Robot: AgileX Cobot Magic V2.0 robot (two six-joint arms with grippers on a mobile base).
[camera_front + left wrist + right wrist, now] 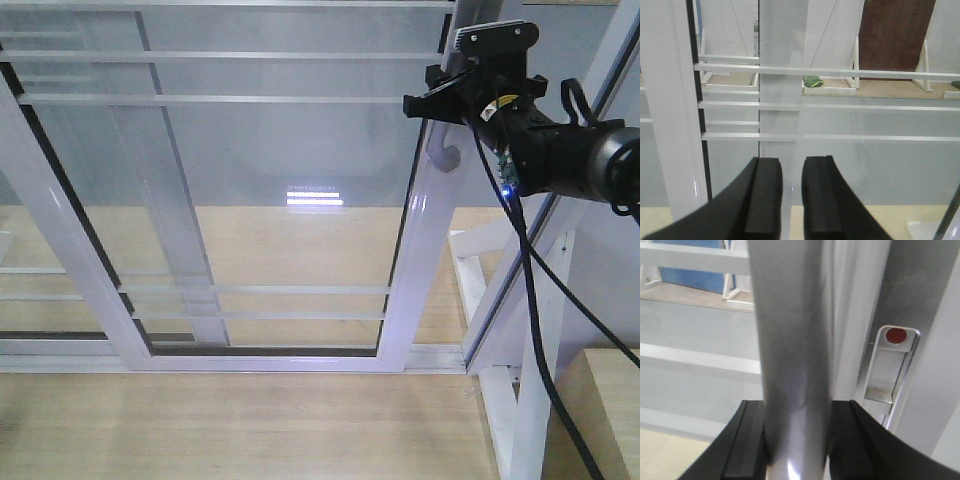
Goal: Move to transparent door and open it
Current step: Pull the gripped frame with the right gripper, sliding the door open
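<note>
The transparent door (270,180) fills the front view: clear glass in a white frame with thin white bars. Its curved grey bar handle (441,150) is on the right vertical edge. My right gripper (447,100) is shut on that handle near its lower end; in the right wrist view the handle (795,340) runs upright between the two black fingers (747,440), which press on both its sides. My left gripper (792,160) is empty, its jaws a narrow gap apart, close in front of the glass and its white bars (840,72). The left gripper does not show in the front view.
A second white-framed glass panel (170,230) without a handle stands behind the door at left. A white support stand (500,300) and a slanted frame post are at right, with a wooden box (612,400) at lower right. A black cable (530,300) hangs from the right arm. A metal latch plate with a red dot (896,335) is beside the handle.
</note>
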